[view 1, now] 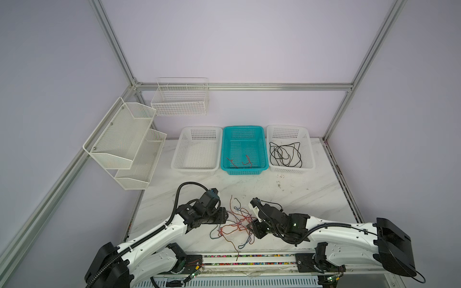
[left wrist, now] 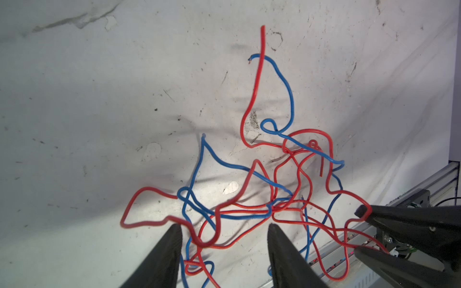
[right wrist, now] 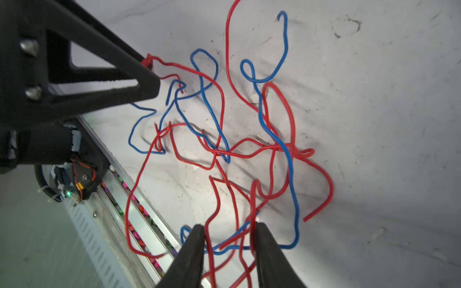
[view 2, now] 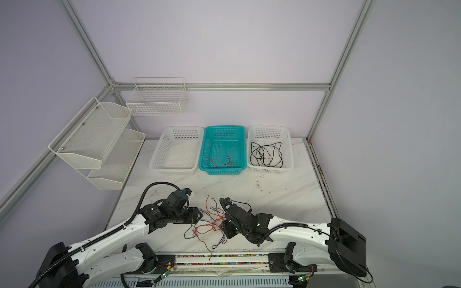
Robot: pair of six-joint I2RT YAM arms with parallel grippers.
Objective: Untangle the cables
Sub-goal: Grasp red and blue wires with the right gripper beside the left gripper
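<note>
1. The cables (view 1: 235,223) lie in a loose red-and-blue knot on the table (view 1: 299,199), between the two end effectors.
2. The left end effector (left wrist: 223,227) is released. Its jaws stand wide, with red and blue strands running between them and none pinched.
3. The right end effector (right wrist: 228,227) has narrower jaws, though they are apart and straddle several strands. No pinch is visible.
4. Judged handling: the wire looks very light and thin, kinked and holding its bends. It seems springy and smooth-jacketed, so it will likely slip from a loose pinch and drag neighbouring strands along.
5. Best hold: a single strand near a free tip, such as the red end (right wrist: 305,219) beyond the right end effector's tips, clear of crossings.
</note>
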